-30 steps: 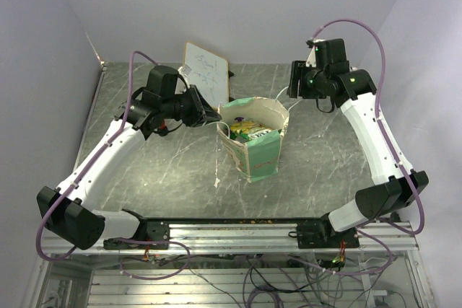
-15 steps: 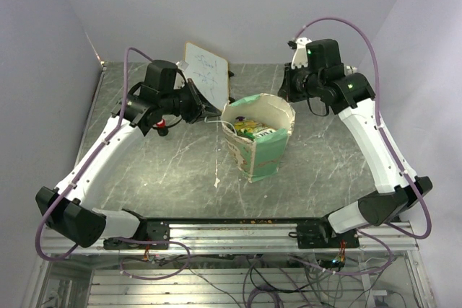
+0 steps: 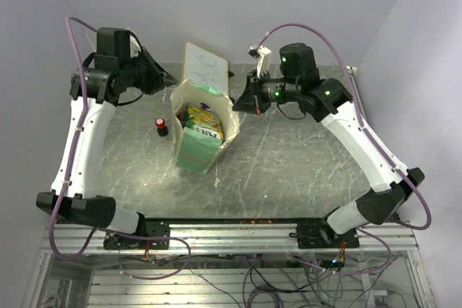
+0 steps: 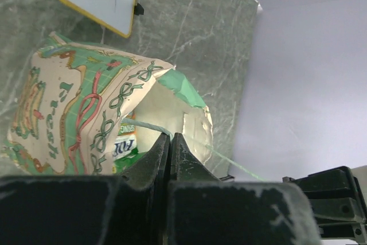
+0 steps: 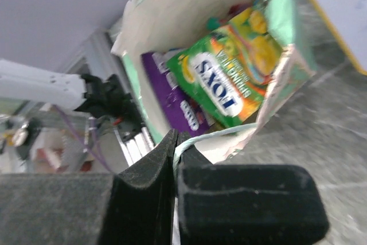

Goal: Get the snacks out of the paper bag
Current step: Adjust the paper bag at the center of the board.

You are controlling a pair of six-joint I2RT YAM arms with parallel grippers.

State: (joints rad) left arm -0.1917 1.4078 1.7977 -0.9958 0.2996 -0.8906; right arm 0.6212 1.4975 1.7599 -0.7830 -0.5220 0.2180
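Paper bag point(image 3: 196, 151) stands with cylinder point(image 3: 162, 128) beside, whiteboard point(image 3: 204, 70) behind, left fingers point(image 4: 156, 162) and right fingers point(image 5: 153, 167) clamped on its strings point(image 5: 213, 136).

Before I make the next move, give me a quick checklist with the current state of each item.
1. Left gripper on a string handle: ok, jaws shut on it.
2. Right gripper on the other handle: ok, jaws shut on it.
3. Paper bag mouth open: ok.
4. Snacks out: not ok, all visible packets lie inside.
5. A free gripper to reach in: not ok, both are occupied.
6. Red-and-black cylinder clear of the bag: ok, it stands close beside it.
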